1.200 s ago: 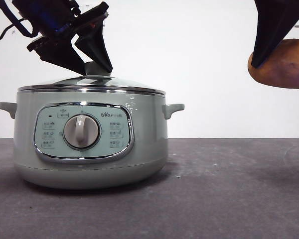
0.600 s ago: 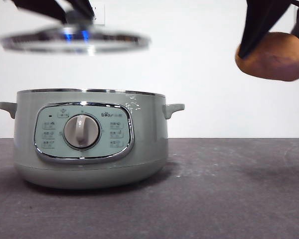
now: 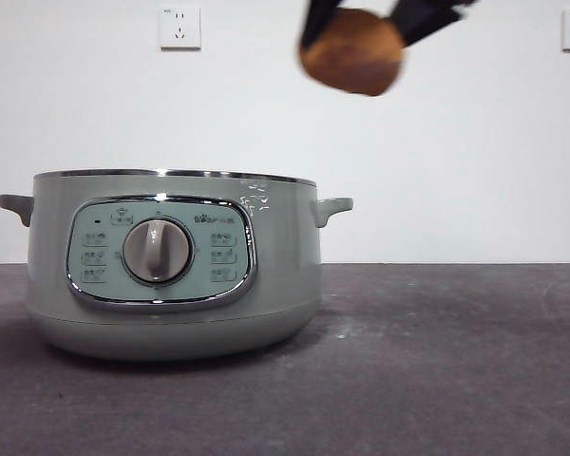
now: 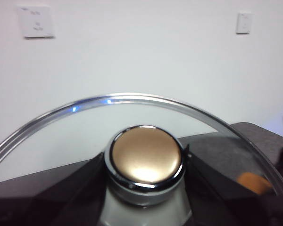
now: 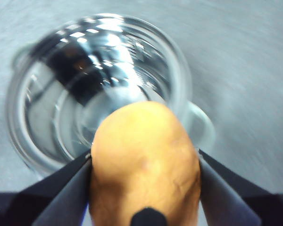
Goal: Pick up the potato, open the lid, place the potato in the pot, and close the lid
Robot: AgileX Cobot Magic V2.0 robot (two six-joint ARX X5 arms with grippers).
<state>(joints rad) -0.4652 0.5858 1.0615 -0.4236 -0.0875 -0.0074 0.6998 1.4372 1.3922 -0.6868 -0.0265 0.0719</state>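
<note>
The sage-green pot [image 3: 171,261] stands open on the dark table at the left of the front view. Its shiny steel inside [image 5: 99,84] shows below in the right wrist view. My right gripper [image 3: 361,19] is shut on the orange-brown potato [image 3: 351,63] and holds it high, above the pot's right rim; the potato [image 5: 144,165] sits between the jaws in the right wrist view. My left gripper [image 4: 144,188] is shut on the knob [image 4: 145,157] of the glass lid [image 4: 85,117], held up in the air, out of the front view.
The pot's right side handle [image 3: 332,207] sticks out toward the bare dark table [image 3: 456,361]. Two wall sockets [image 3: 180,27] sit high on the white wall behind.
The left gripper lifted the lid off the pot and up out of the front view. The right gripper carried the potato left and higher, to above the pot's right rim.
</note>
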